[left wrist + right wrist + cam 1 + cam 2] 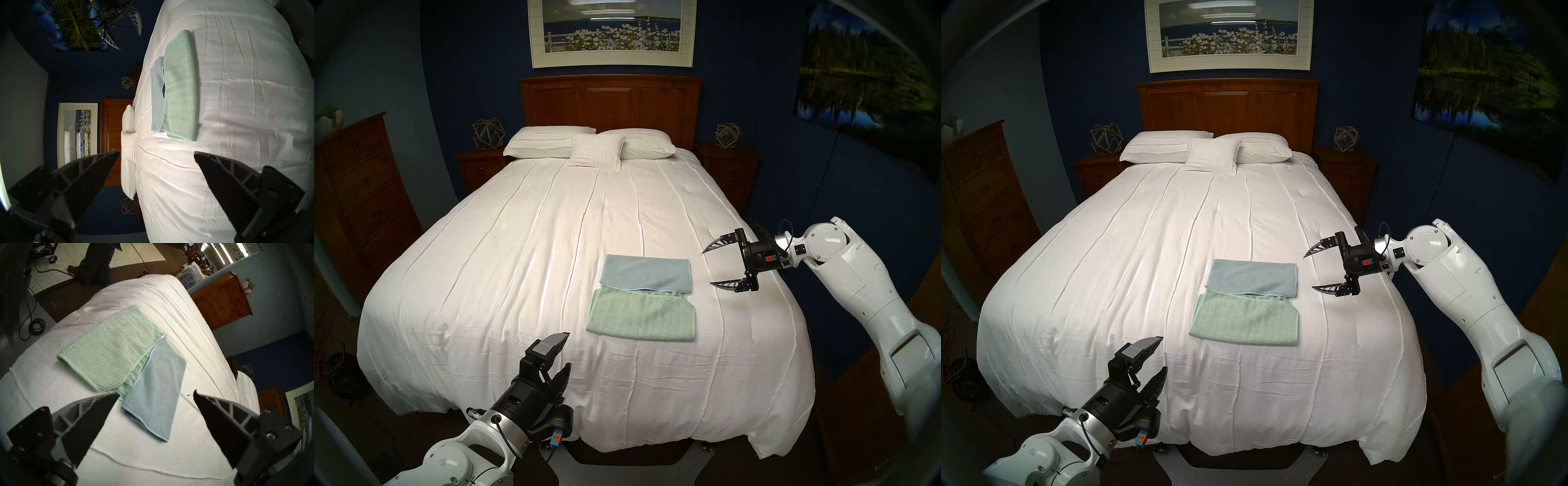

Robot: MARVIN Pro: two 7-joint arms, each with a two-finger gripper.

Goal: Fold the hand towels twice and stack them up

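My right gripper [711, 268] hangs over the right side of the bed [517, 258], jaws spread wide and holding nothing, tips aimed toward the 2 hand towels. The light blue towel [644, 273] lies just ahead of its fingertips, folded into a long strip on the white bedspread; from my right wrist view its near corner sits between my 2 fingers [95, 414], close but not touching them. The mint green waffle-weave towel [641, 317] lies beside the blue one, on the side nearer the foot of the bed, also folded into a strip (slightly the larger of the 2). The blue towel's long edge overlaps the green one's edge, so they touch along that seam.

My left gripper [566, 349] is low at the foot of the bed, jaws also open and empty, with both towels ahead of it and off to its right, well apart from its tips. Beyond the towels, 3 white pillows [585, 146] rest against the wooden headboard [609, 101].
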